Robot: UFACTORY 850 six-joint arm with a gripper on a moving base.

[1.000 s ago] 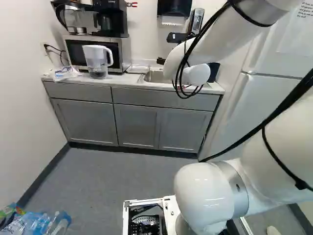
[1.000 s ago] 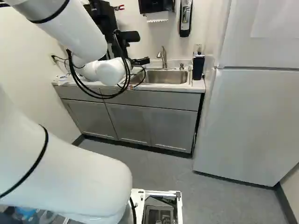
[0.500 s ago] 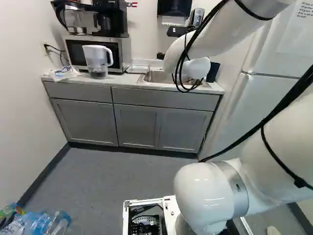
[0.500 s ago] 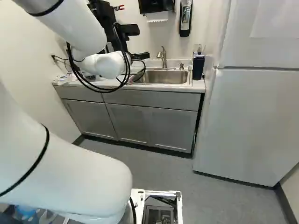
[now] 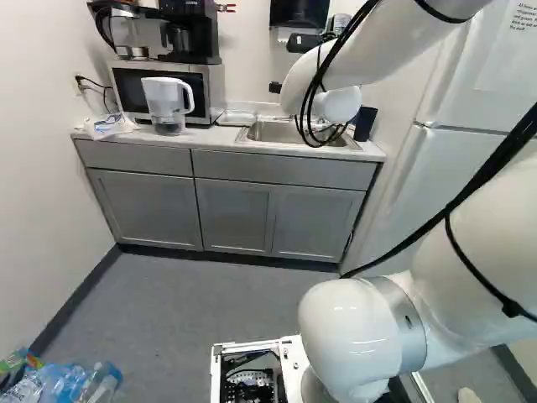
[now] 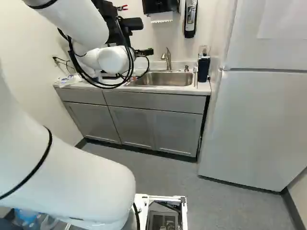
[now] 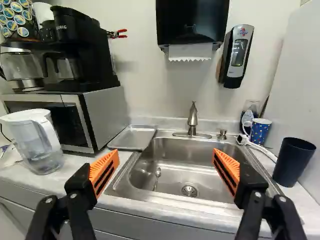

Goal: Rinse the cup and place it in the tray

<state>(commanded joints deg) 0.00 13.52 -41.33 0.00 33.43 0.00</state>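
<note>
Wide apart, the 2 fingers of the gripper [image 6: 144, 52] face each other with their orange pads [image 7: 104, 171] across an empty gap, holding nothing. (The base views help little: the white arm [image 6: 72, 21] hides most of the gripper, and the bit that shows is probably its side.)

Beside the counter [image 7: 200, 217] rises the fridge [image 6: 254, 124]. At the other end of the counter sits the microwave [image 7: 107, 115], with the coffee maker [image 7: 75, 55] on top. Ahead of the gripper, seen through the gap, is the steel sink [image 7: 175, 167], its faucet [image 7: 193, 119] upright at the back. The clear pitcher [image 7: 37, 145] stands in front of the microwave, and the metal tray [image 7: 133, 137] lies between microwave and sink.

2 cups stand upright on the fridge side of the sink, both ahead of the gripper and outside the gap, beyond the finger on that side. The dark cup [image 7: 294, 162] is nearer; the smaller patterned cup [image 7: 260, 131] is farther back, near the wall. Smallest is 1 spoon [image 7: 157, 177] in the sink, near the drain [image 7: 189, 190].
</note>
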